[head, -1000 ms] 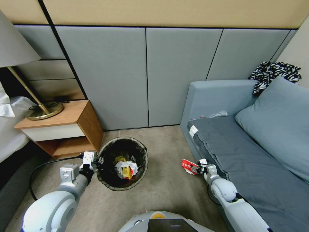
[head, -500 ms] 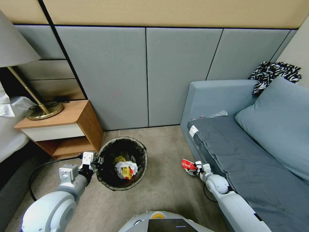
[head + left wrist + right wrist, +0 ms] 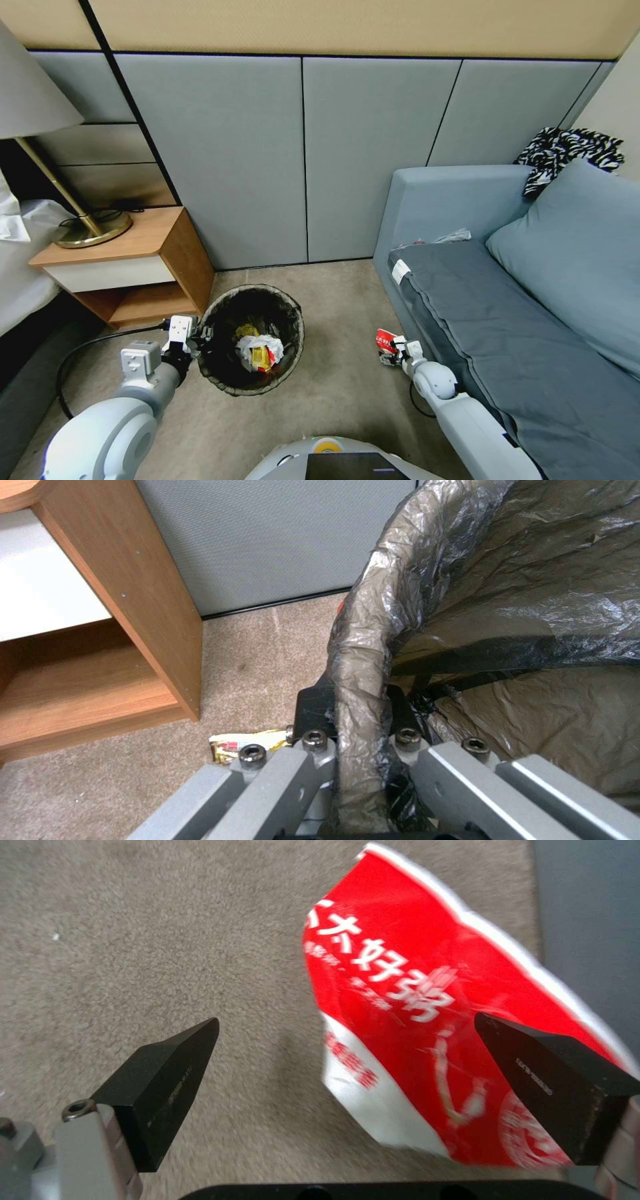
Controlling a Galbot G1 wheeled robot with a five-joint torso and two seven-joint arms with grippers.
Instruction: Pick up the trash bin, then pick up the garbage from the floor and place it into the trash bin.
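The trash bin (image 3: 253,288) with its dark liner stands on the floor (image 3: 340,400) beside the nightstand. My left gripper (image 3: 198,337) is shut on its left rim; the left wrist view shows the liner-covered rim (image 3: 360,645) pinched in that gripper (image 3: 357,715). Crumpled white paper and a yellow wrapper (image 3: 260,351) lie inside the bin. A red-and-white packet of garbage (image 3: 385,340) lies on the floor at the sofa's foot. My right gripper (image 3: 398,348) is open right at it. In the right wrist view the packet (image 3: 413,1005) sits between the spread fingers of the gripper (image 3: 347,1020).
A wooden nightstand (image 3: 133,267) with a lamp (image 3: 90,230) stands left of the bin. A grey sofa (image 3: 520,320) borders the right. A black cable (image 3: 73,360) curls out from my left arm. A yellow wrapper (image 3: 247,742) lies on the floor under my left gripper.
My right arm has drawn left and back toward me, bringing its gripper closer over the red packet. The left gripper and bin have shifted slightly left.
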